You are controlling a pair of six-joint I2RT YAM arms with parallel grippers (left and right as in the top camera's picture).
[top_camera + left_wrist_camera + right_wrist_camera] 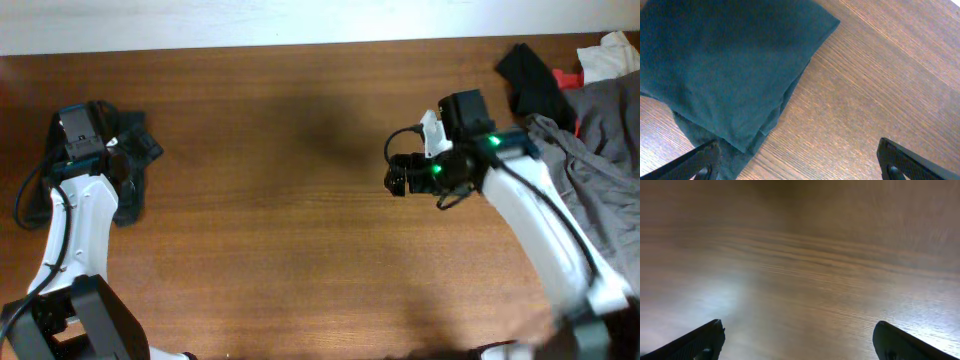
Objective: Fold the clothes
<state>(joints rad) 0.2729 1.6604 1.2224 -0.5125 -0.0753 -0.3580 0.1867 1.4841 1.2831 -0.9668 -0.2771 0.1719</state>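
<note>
The clothes (725, 65) lie folded directly beneath the left gripper (797, 164) — jaws wide, holding nothing. The right gripper (797, 341), equally wide, hangs over bare surface (800, 255). We judge folding near complete; next, retract clear.

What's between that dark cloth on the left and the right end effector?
Nothing: in the overhead view only bare wooden table lies between the dark garment and the right end effector.
</note>
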